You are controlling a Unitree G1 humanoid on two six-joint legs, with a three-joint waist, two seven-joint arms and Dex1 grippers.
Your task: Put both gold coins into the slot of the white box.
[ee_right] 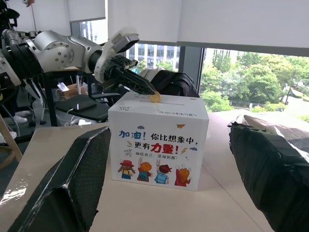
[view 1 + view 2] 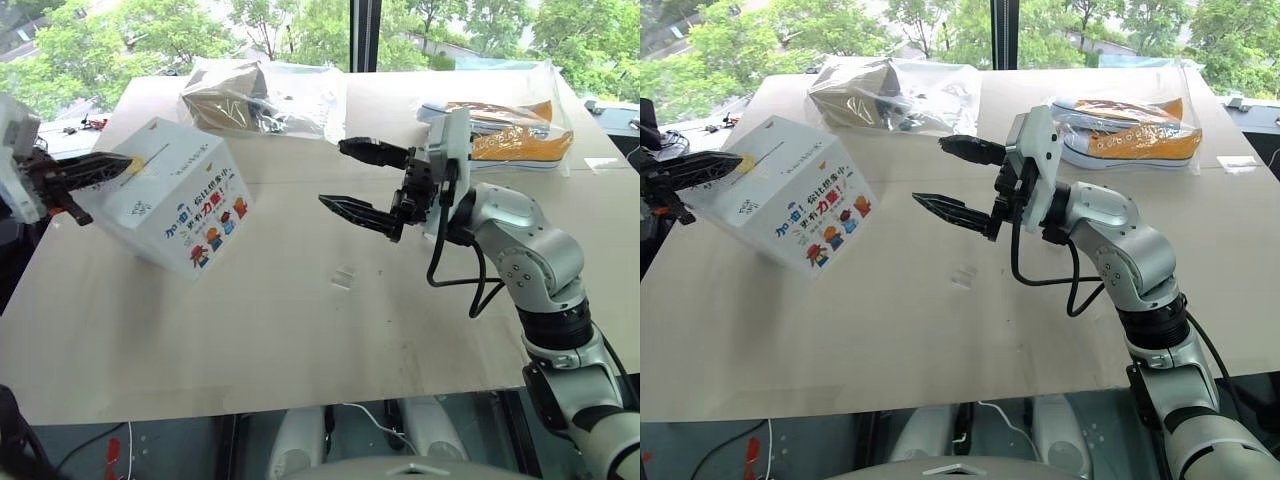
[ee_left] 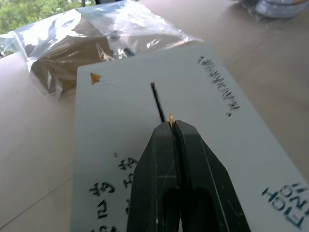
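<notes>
Left fingers (image 3: 170, 126) pinching a gold coin (image 3: 171, 119) edge-on, mostly hidden, at the near end of the slot (image 3: 157, 101) atop the white box (image 2: 172, 197) on the tabletop (image 2: 300, 330). Right of the box, right fingers (image 2: 350, 180) spread wide, empty.

Left gripper (image 2: 128, 163) at nine o'clock, fingers pressed together, pointing toward three o'clock. Right gripper (image 2: 345, 178) at centre, fingers spread wide, pointing toward nine o'clock, forearm bent.

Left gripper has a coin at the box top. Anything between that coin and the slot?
Nothing visible. The left gripper is shut on the gold coin, which pokes out just short of the slot in the white box; bare white face lies between.
</notes>
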